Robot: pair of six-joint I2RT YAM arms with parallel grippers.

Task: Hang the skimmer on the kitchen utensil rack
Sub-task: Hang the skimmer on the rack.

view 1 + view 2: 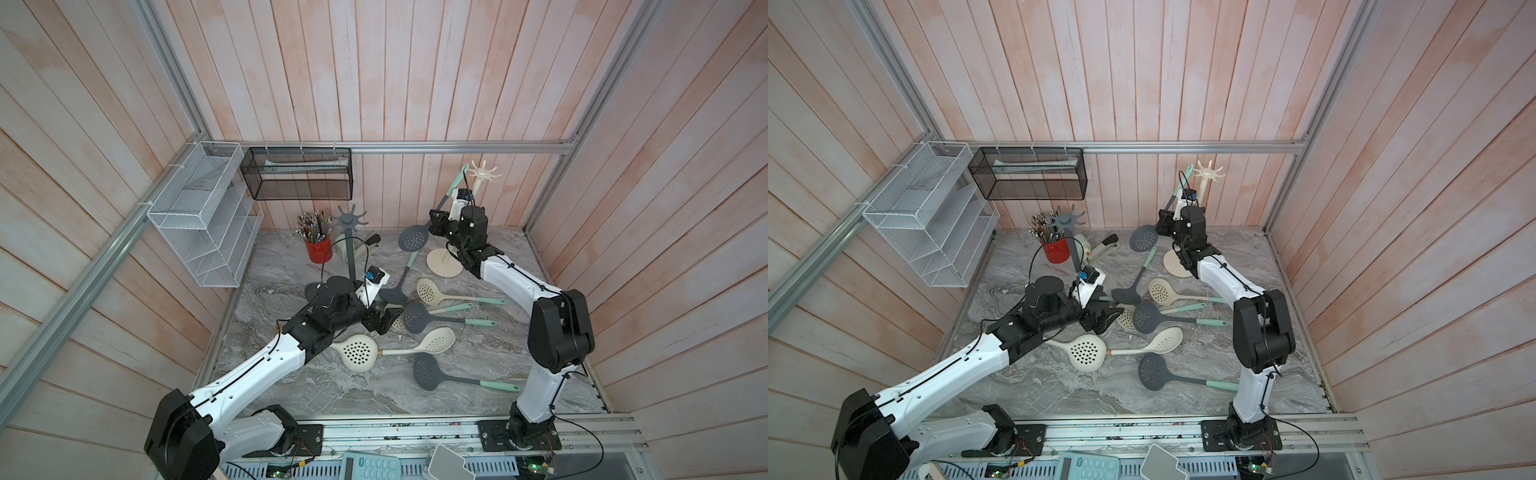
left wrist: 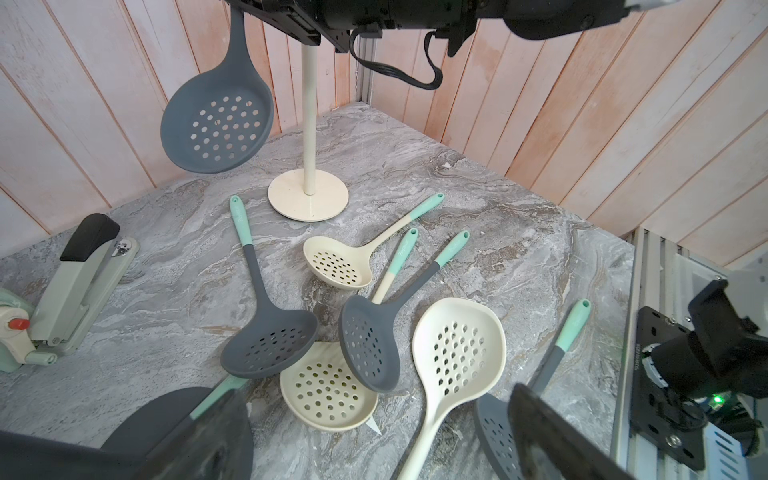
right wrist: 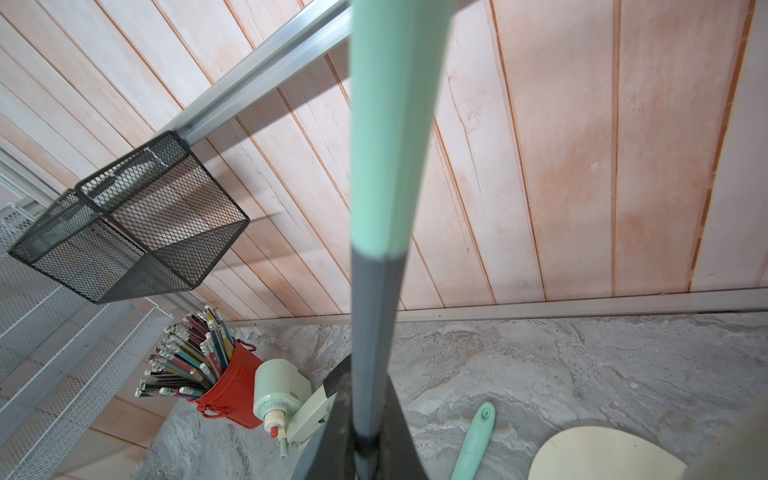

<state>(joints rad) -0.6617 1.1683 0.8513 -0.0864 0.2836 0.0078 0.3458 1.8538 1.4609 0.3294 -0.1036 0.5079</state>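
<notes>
Nearest on the table (image 1: 291,374), right of centre, lies a loose grey skimmer (image 1: 430,372), with two cream skimmers (image 1: 359,352) just beyond it. Farther in, the left gripper (image 1: 385,323) hovers high over the left edge of a pile (image 1: 415,318) of grey and cream skimmers, its jaws wide apart and holding nothing. Behind it stands the grey rack (image 1: 352,218), with a pencil cup (image 1: 319,249) and stapler (image 2: 79,282) at the far left. At the far right, the right gripper (image 1: 438,216) is clamped on the shaft of the held skimmer (image 1: 414,238). That one is lifted clear of the table, bowl down and mint handle up, its tip near the hooks of the cream rack (image 1: 484,172). Whether tip and hook touch cannot be told.
</notes>
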